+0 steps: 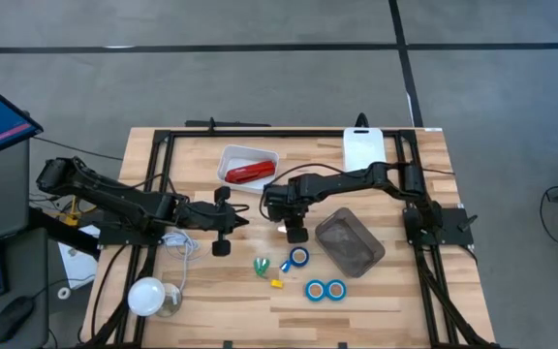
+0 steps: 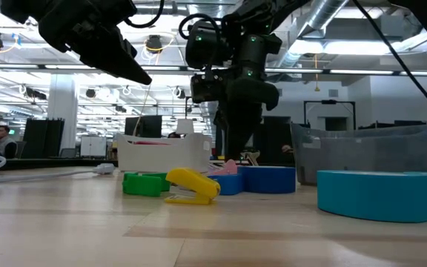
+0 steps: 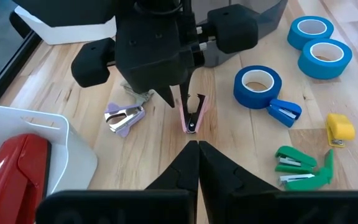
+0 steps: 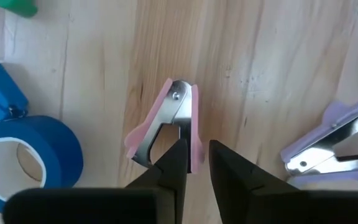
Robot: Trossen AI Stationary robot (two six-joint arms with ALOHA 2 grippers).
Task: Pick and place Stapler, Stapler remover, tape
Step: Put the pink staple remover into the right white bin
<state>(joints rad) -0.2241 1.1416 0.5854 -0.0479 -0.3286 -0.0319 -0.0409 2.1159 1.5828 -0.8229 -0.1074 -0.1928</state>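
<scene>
The right gripper (image 4: 194, 163) is hanging over the middle of the table (image 1: 395, 291), its fingers slightly parted around one wing of a pink staple remover (image 4: 174, 121) with shiny metal claws, lying flat on the wood. A lilac staple remover (image 4: 331, 146) is lying just beside it. The left gripper (image 3: 197, 163) is waiting closed nearby. The glossy red stapler (image 1: 248, 173) is sitting in the white tray (image 1: 232, 155).
</scene>
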